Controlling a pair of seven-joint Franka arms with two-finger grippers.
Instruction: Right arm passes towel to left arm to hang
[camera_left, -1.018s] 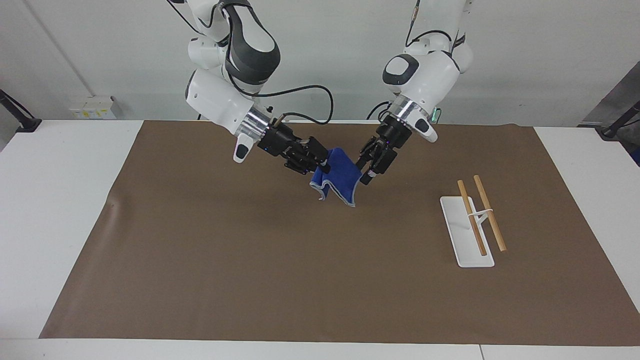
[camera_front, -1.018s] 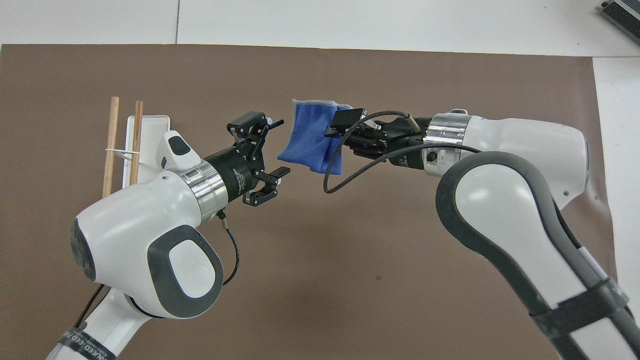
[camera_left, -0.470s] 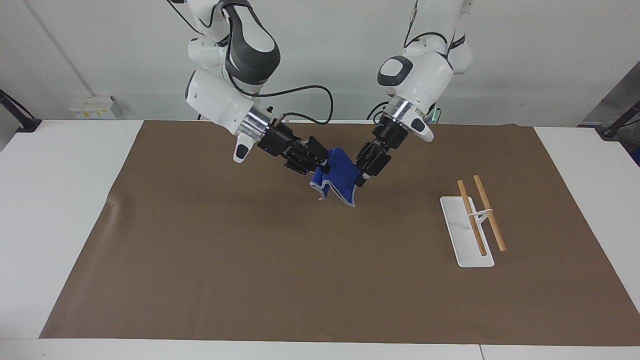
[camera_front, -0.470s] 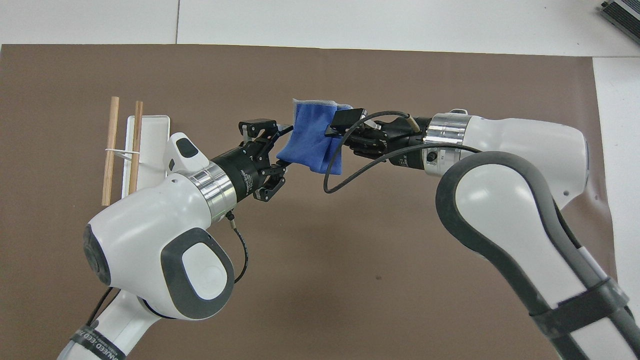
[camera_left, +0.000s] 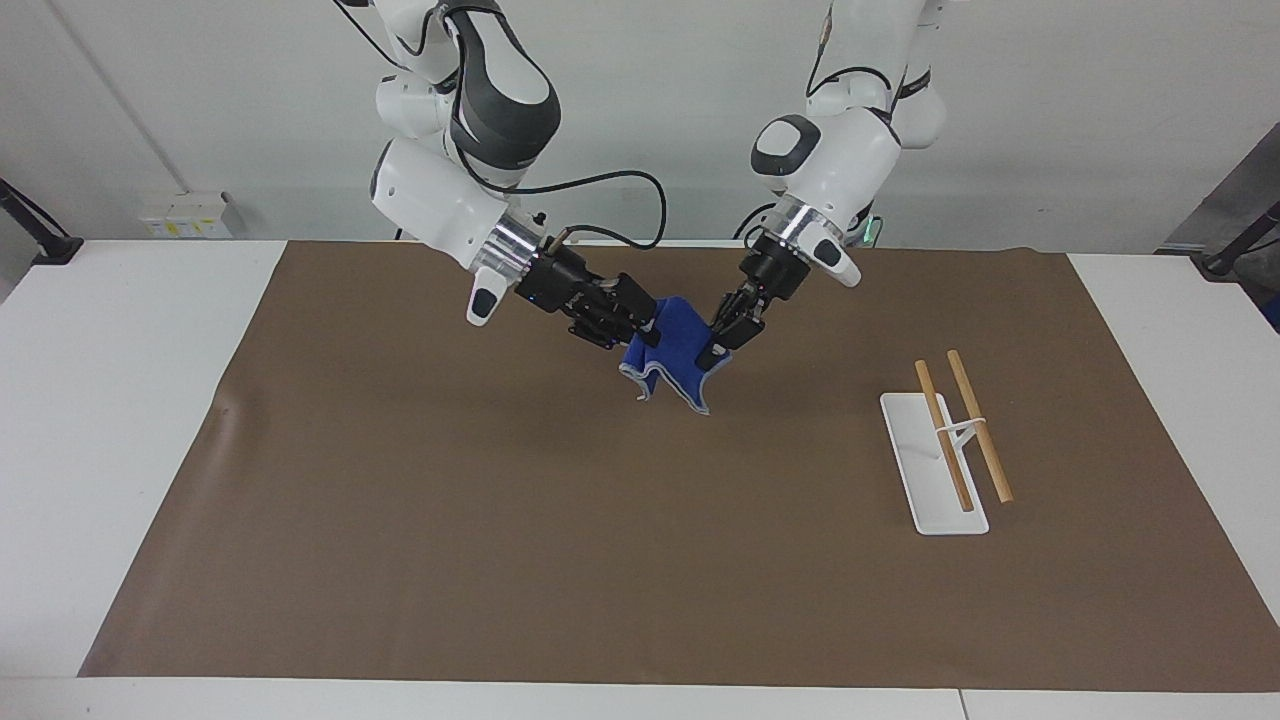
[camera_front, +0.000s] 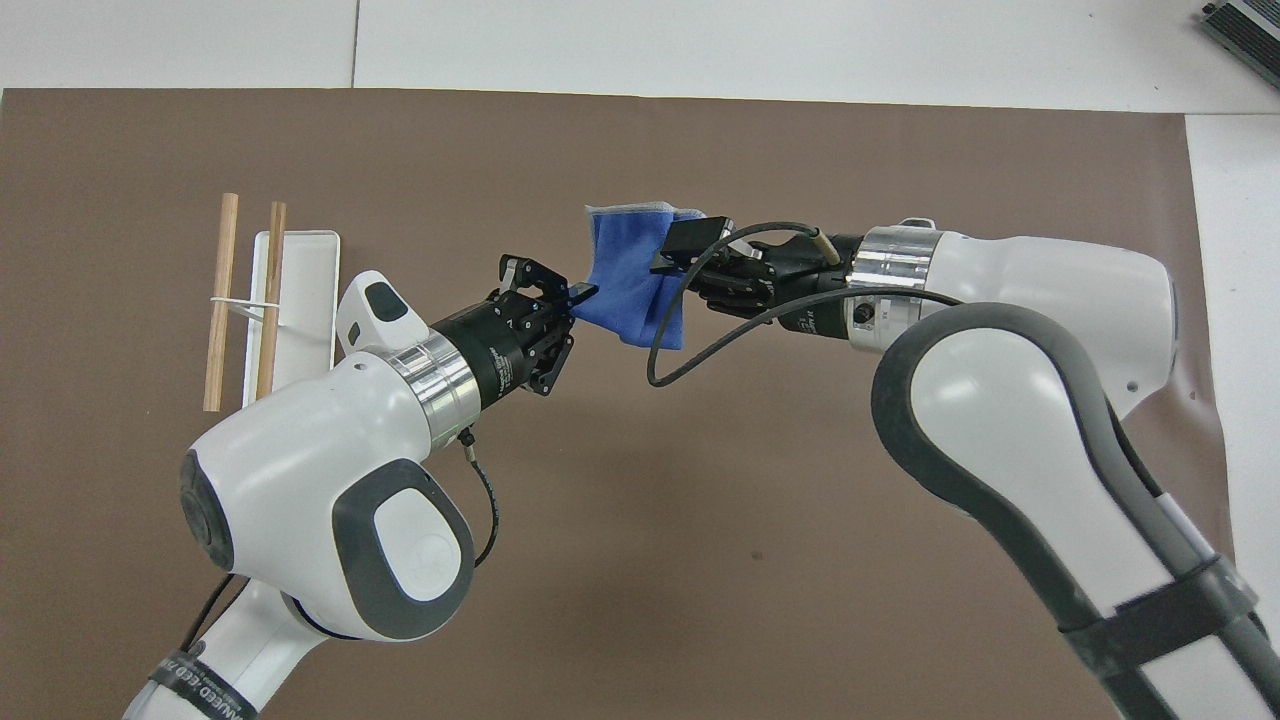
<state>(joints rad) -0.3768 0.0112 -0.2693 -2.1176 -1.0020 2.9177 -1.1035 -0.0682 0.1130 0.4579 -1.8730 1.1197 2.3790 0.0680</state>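
While both grippers clamp the towel (camera_left: 675, 345) at once, it hangs in the air over the middle of the brown mat (camera_left: 500, 520), clear of the surface. Right gripper (camera_left: 648, 322) pinches the edge toward the right arm's end of the table; left gripper (camera_left: 713, 352) has its fingertips pressed together on the opposite edge. Cloth is stretched between them, lower corners drooping free.

Judgement: handover is at the double-hold stage; the right gripper must let go next.

Key relation: the rack (camera_left: 933, 462), a white base carrying two wooden rods (camera_left: 965, 428), stands on the mat toward the left arm's end, well apart from the towel. Rods run roughly from near the robots to away from them, so the towel would need to go across them. Left arm is the nearer. Nothing hangs on the rods.
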